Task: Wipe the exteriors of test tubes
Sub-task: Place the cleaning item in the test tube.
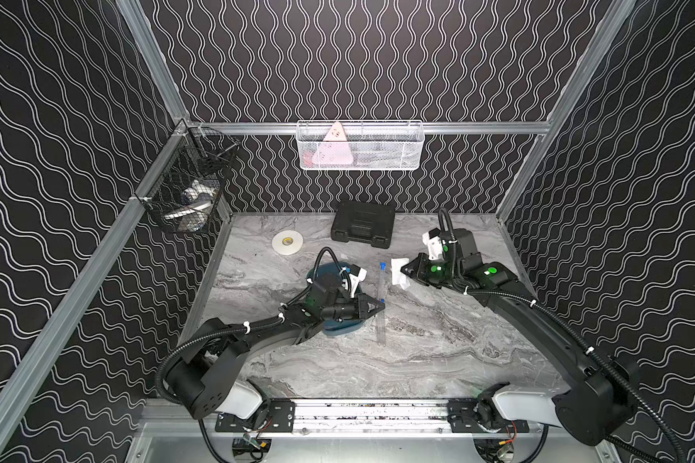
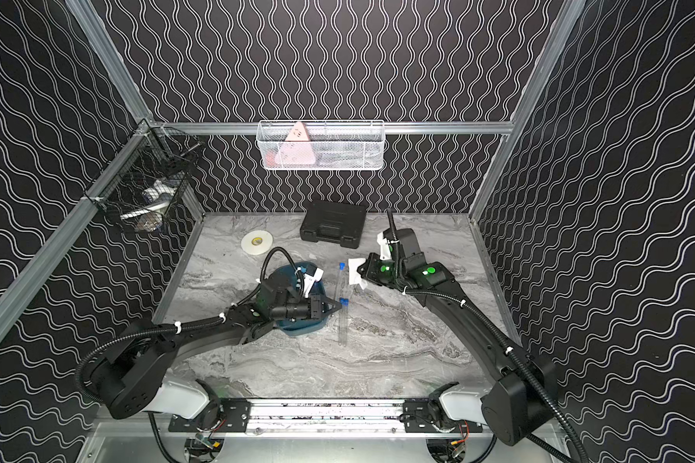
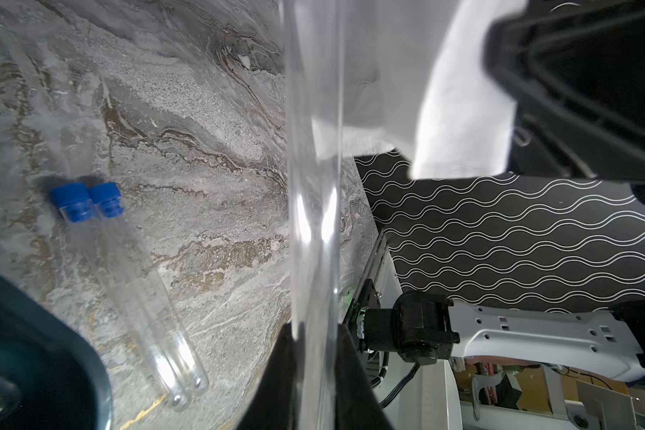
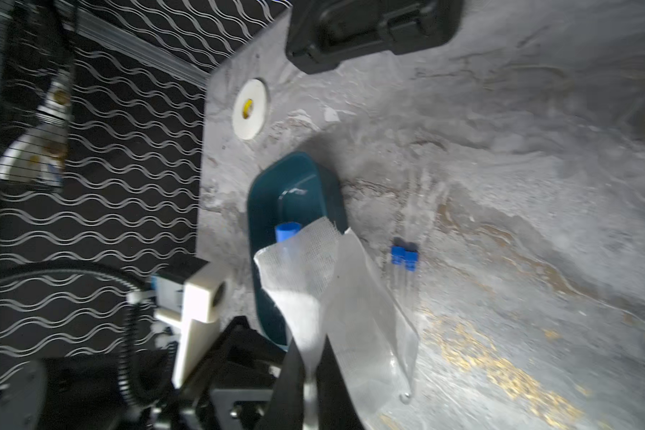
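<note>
My left gripper [image 1: 381, 308] [image 3: 315, 331] is shut on a clear test tube [image 1: 381, 282] [image 3: 313, 186] near its base. The tube's blue cap [image 1: 383, 265] [image 4: 287, 231] points toward the back of the table. Two more test tubes [image 1: 381, 326] [image 3: 135, 283] [image 4: 404, 260] lie side by side on the marble top, just in front of that gripper. My right gripper [image 1: 405, 271] [image 4: 310, 346] is shut on a white tissue [image 1: 400, 275] [image 4: 313, 283] [image 3: 458, 104]. It holds the tissue close beside the held tube's capped end, and both top views show a narrow gap between them.
A teal tray [image 1: 340, 328] [image 4: 295, 178] sits under the left wrist. A black case [image 1: 362, 225] and a white tape roll [image 1: 287, 241] lie at the back of the table. A white mesh basket [image 1: 360, 146] and a black wire basket [image 1: 189, 180] hang on the walls.
</note>
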